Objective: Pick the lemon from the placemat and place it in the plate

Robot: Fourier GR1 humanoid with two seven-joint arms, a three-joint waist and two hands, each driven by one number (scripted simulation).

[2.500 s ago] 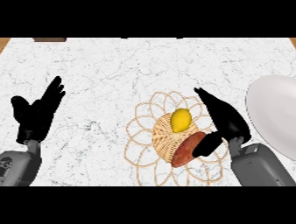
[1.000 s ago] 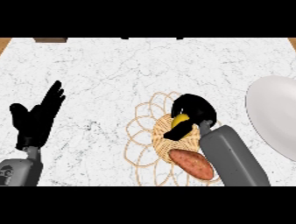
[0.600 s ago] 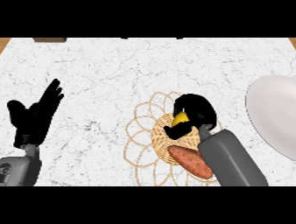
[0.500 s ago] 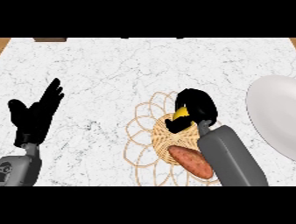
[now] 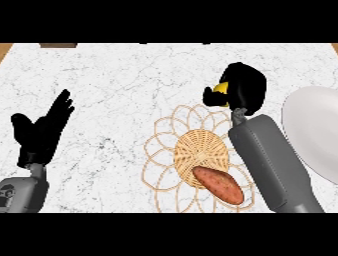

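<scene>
Right robot hand (image 5: 242,90) holds the lemon (image 5: 220,89) above the desk (image 5: 128,75).
Its fingers curl around the yellow lemon, mostly hiding it, between placemat (image 5: 168,155) and plate (image 5: 327,132); left robot hand (image 5: 43,132) rests open.

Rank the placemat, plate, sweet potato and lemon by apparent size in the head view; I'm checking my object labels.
1. placemat
2. plate, cut by the picture's edge, so the order of the first two is unsure
3. sweet potato
4. lemon, mostly hidden inside the right hand
</scene>
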